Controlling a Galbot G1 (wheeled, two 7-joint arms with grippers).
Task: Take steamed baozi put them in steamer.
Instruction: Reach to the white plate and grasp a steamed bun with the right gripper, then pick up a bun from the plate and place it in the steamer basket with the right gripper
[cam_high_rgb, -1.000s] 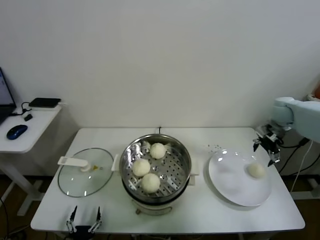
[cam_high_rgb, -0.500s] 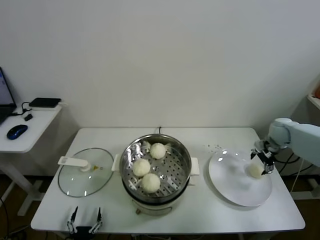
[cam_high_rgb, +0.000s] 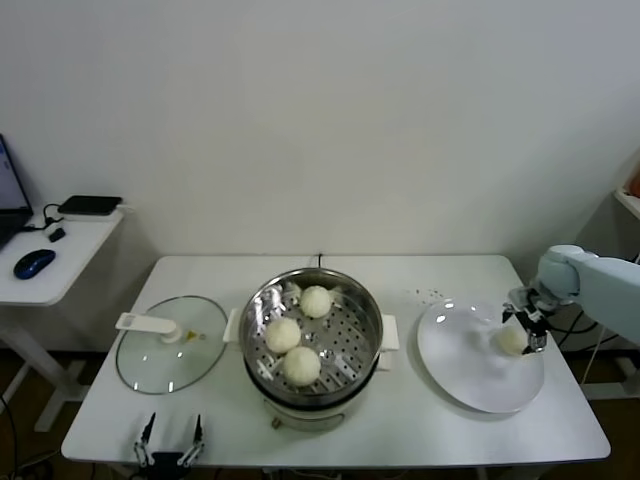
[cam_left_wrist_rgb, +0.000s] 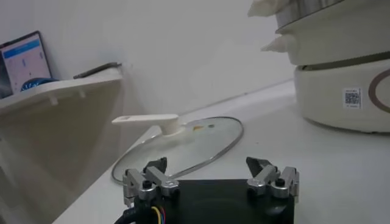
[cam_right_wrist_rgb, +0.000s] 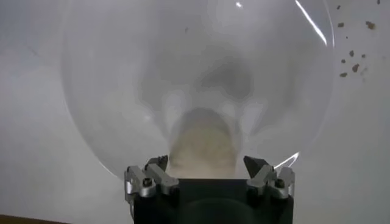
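Note:
The steel steamer (cam_high_rgb: 372, 330) stands mid-table and holds three cream-white baozi (cam_high_rgb: 283, 334), (cam_high_rgb: 316, 301), (cam_high_rgb: 301, 365) on its perforated tray. A fourth baozi (cam_high_rgb: 512, 341) lies on the white plate (cam_high_rgb: 465, 362) at the right. My right gripper (cam_high_rgb: 527, 329) is open and low over that baozi; in the right wrist view the baozi (cam_right_wrist_rgb: 203, 148) sits between the spread fingers of the gripper (cam_right_wrist_rgb: 207, 164), apart from them. My left gripper (cam_high_rgb: 170, 435) is open and empty at the table's front left edge; it also shows in the left wrist view (cam_left_wrist_rgb: 208, 167).
A flat glass lid (cam_high_rgb: 170, 356) with a white handle lies left of the steamer; it also shows in the left wrist view (cam_left_wrist_rgb: 183, 144). A side desk (cam_high_rgb: 50, 262) with a mouse and laptop stands at far left. Dark crumbs (cam_high_rgb: 430, 295) lie behind the plate.
My right gripper has come down from above the table's right edge to the baozi on the plate, its fingers now either side of it. The left arm has not moved.

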